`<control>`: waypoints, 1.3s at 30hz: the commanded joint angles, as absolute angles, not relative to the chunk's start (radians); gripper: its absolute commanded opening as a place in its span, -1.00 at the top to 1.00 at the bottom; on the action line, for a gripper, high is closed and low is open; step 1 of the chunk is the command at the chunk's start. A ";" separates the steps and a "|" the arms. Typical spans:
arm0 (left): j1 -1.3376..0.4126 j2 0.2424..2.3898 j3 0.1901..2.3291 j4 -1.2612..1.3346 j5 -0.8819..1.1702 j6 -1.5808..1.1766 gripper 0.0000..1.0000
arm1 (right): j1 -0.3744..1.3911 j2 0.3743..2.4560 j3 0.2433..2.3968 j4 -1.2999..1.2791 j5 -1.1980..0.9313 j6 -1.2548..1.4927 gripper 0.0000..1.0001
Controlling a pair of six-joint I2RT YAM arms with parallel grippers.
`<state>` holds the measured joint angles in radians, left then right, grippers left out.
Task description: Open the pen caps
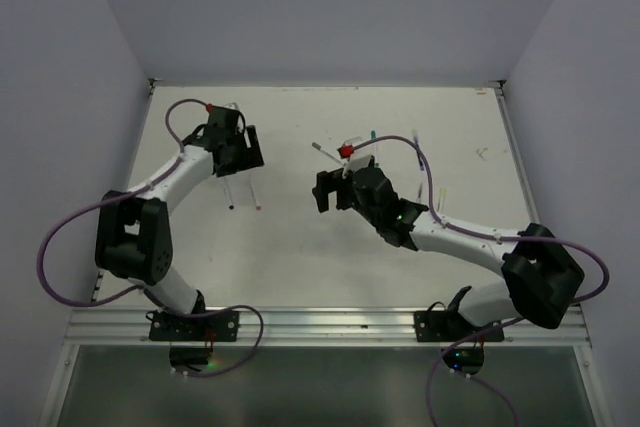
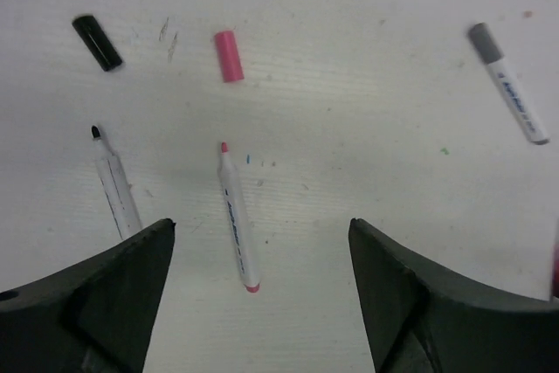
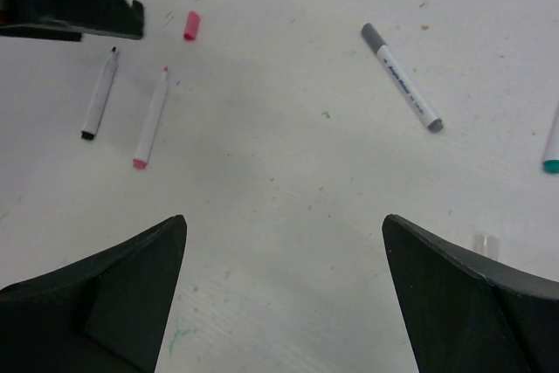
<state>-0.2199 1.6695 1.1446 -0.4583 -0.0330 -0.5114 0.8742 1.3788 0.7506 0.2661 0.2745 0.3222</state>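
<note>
Trouble waits at the grey-capped pen [image 3: 402, 89], lying flat well right of the loose pink cap [image 2: 228, 56], while my left gripper [image 2: 260, 242] and right gripper [image 3: 284, 233] both hang spread and empty. I judge a shallow pinch may skid that slim barrel away.

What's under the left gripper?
Wrist view, under the open left gripper: table with an uncapped pink pen between its fingers and an uncapped black pen beside it, rear end covered by one finger. The pink cap and black cap lie farther out.
</note>
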 commanded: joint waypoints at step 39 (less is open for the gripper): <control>-0.206 0.894 0.765 -0.180 -0.034 -0.319 -1.00 | 0.551 2.224 1.591 -0.276 0.005 0.025 0.20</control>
